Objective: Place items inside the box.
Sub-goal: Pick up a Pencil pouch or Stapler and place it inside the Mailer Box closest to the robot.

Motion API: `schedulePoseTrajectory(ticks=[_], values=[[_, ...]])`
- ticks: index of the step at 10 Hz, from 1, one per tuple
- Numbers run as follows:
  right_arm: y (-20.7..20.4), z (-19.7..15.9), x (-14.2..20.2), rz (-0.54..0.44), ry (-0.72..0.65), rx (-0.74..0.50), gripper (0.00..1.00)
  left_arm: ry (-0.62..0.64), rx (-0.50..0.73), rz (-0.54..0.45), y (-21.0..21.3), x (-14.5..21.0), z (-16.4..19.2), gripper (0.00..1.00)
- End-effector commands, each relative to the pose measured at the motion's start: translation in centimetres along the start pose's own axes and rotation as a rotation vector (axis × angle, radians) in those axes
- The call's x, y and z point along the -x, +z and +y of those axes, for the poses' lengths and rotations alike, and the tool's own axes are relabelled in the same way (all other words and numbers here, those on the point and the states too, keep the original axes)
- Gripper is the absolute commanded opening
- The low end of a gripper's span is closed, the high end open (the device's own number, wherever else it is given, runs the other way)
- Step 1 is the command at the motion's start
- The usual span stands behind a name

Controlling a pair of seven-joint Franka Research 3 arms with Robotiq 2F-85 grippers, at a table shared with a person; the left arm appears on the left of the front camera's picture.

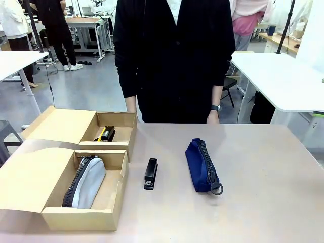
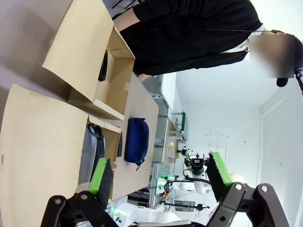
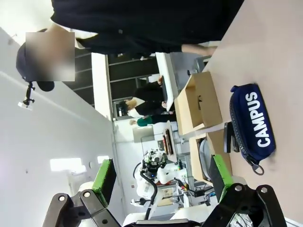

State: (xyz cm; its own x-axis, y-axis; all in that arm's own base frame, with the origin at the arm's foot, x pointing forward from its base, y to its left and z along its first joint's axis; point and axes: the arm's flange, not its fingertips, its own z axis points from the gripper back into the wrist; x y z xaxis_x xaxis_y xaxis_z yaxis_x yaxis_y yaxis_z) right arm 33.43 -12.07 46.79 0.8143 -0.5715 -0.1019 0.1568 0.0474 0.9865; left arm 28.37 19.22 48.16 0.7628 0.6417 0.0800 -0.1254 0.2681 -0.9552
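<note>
Left gripper and right gripper hung released, empty. The black stapler lay just right of the box, the navy pouch beyond; gripping across the stapler's narrow body looked soundest.

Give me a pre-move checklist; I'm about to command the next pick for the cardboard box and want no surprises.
1. Left gripper open, empty: ok.
2. Right gripper open, empty: ok.
3. Small black stapler lying free on the beige table: ok.
4. Navy fabric zip pouch apart from the stapler: ok.
5. Brown cardboard box flaps open, grey zip pouch in near compartment: ok.
6. Room for the navy pouch in far compartment: ok.
</note>
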Motion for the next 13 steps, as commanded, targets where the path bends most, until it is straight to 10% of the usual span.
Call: schedulePoseTrajectory(ticks=[1, 11, 13], values=[[0.1, 0.7, 0.4, 0.001, 0.018, -0.017, 1.00, -0.017, 0.012, 0.001, 0.0, 0.3, 0.0, 1.00], [0.0, 0.5, 0.3, 0.001, 0.015, -0.001, 1.00, -0.017, 0.012, 0.001, 0.0, 0.3, 0.0, 1.00], [-8.4, 1.5, 1.3, 0.099, 0.129, 0.357, 1.00, -0.017, 0.012, 0.001, 0.0, 0.3, 0.0, 1.00]])
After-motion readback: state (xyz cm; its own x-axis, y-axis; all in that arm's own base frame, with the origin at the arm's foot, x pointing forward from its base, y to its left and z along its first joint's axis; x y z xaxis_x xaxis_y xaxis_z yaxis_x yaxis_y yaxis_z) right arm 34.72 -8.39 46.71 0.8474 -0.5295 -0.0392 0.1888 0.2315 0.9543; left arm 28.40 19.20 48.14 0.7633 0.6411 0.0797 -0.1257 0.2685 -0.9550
